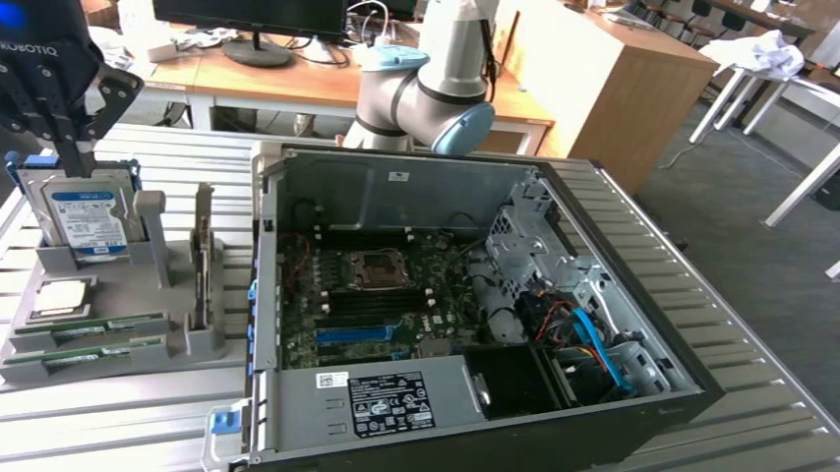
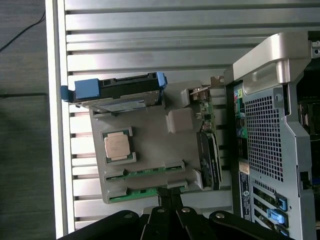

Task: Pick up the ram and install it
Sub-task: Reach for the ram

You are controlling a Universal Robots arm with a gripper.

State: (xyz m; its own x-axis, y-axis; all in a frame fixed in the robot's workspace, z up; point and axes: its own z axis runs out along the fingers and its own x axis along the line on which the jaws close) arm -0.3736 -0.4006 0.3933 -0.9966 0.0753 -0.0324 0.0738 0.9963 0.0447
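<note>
- Green board marks the ram: two sticks stand on edge in slots at the near edge of the grey holder (image 1: 184,344). The nearer ram stick (image 1: 82,358) and the second ram stick (image 1: 102,326) are side by side, and nothing grips either.
- Just behind them, a square silver processor chip (image 1: 59,298) sits flat in its recess.
- Further back on the holder, a hard drive (image 1: 90,221) with a blue-white label stands upright in a blue bracket.
- The black gripper (image 1: 82,157) hangs over the hard drive, well apart from the ram. Its fingers are pinched together with nothing between them.
- On the exterior view's right of the holder, the computer case (image 1: 617,246) lies open with the motherboard (image 1: 368,295) exposed.
- Holder and case both rest on a slatted metal table (image 1: 132,413).
- Behind the case rise the arm (image 1: 420,93) and its grey and pale-blue joints.
- Farthest back are wooden desks (image 1: 263,74) and a monitor (image 1: 250,15).
</note>
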